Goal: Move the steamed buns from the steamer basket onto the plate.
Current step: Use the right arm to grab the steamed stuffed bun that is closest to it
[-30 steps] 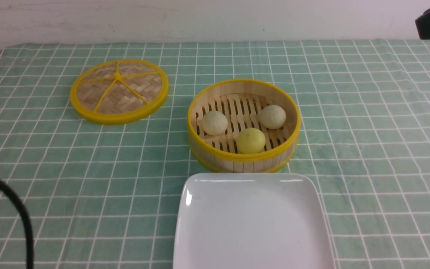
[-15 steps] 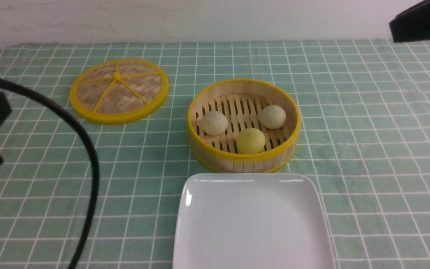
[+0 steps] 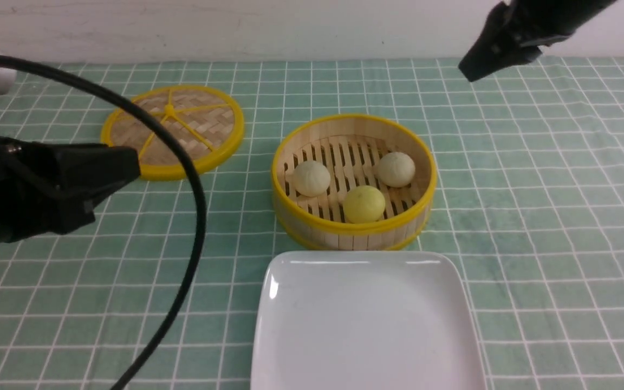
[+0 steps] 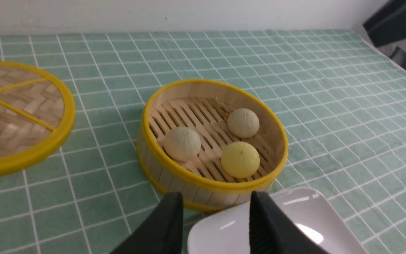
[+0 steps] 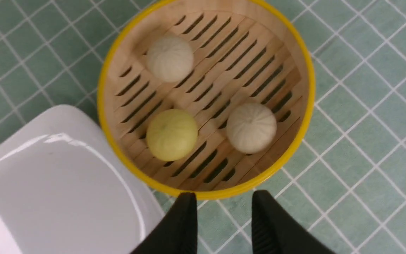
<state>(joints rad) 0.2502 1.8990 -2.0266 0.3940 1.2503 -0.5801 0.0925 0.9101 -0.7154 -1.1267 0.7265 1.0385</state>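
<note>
- All three steamed buns [image 3: 364, 203] sit in the steamer basket [image 3: 352, 230] at the middle of the table [image 3: 561, 216]. The bare plate [image 3: 366, 325] lies just beside the basket, at the table's near edge.
- The right gripper [image 5: 224, 197] hangs high over the basket's right rim, fingers moderately parted and empty. The right cream bun [image 3: 395, 169] lies closest, just inward of it.
- The left gripper [image 4: 215, 197], parted and empty, is high toward the left edge, well apart from the basket.
- The right arm looks nearer. The buns are round, so jaw angle should matter little.
</note>
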